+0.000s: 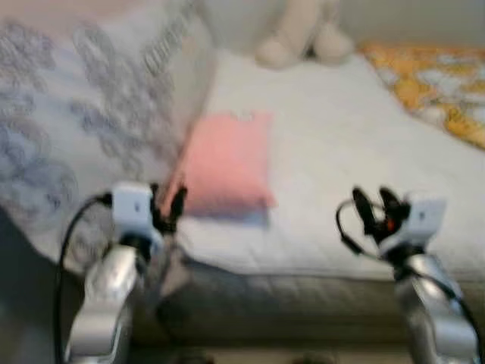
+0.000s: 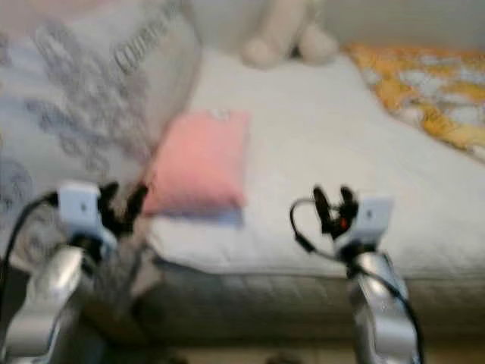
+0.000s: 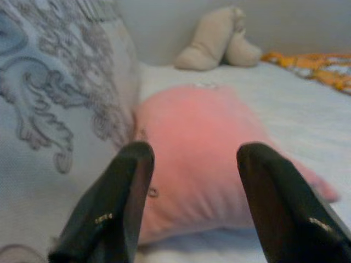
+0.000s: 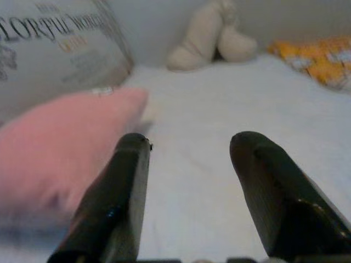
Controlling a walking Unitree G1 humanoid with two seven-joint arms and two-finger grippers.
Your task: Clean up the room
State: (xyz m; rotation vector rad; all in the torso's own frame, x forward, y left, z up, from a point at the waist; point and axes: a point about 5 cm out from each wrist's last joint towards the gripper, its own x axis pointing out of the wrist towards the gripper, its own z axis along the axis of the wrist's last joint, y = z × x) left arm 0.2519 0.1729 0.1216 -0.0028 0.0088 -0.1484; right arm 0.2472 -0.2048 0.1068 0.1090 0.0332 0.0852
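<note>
A small pink pillow (image 1: 227,163) lies on the white bed (image 1: 341,152), against a large grey-patterned pillow (image 1: 83,114). My left gripper (image 1: 168,205) is open at the pink pillow's near left corner, its fingers (image 3: 109,213) just short of the pillow (image 3: 203,164) with nothing between them. My right gripper (image 1: 377,206) hovers open over the bare sheet at the bed's near edge, to the right of the pink pillow (image 4: 60,148). Both head views are blurred.
A beige plush toy (image 1: 303,34) sits at the far end of the bed. A yellow patterned blanket (image 1: 439,80) covers the bed's far right. The mattress's grey front side (image 1: 288,303) runs below both grippers.
</note>
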